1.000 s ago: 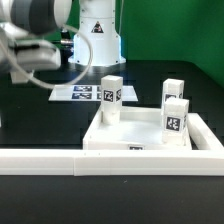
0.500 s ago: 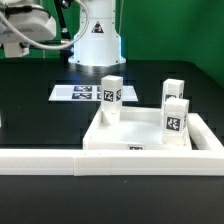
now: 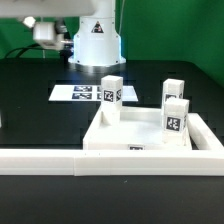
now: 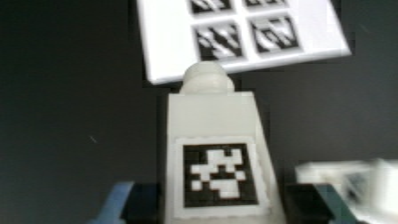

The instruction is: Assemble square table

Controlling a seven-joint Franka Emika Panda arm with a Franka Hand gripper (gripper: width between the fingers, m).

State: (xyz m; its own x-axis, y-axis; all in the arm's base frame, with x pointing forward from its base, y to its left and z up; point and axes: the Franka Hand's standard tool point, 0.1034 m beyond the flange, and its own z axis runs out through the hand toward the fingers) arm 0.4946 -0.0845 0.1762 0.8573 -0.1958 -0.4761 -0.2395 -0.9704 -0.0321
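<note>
Black table (image 3: 40,110) under marker board (image 3: 78,94), slab (image 3: 140,140)

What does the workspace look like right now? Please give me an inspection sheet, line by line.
Surface: black table, flat.
Job's things: white slab lies rim up; three legs stand on it near its corners; a fourth leg is in the gripper.
Clutter: marker board behind the slab; long white rail in front of it.
Gripper: gripper closed on the fourth leg, over the bare table.
Cables: black cables near the gripper.
Surroundings: robot base; green backdrop.
</note>
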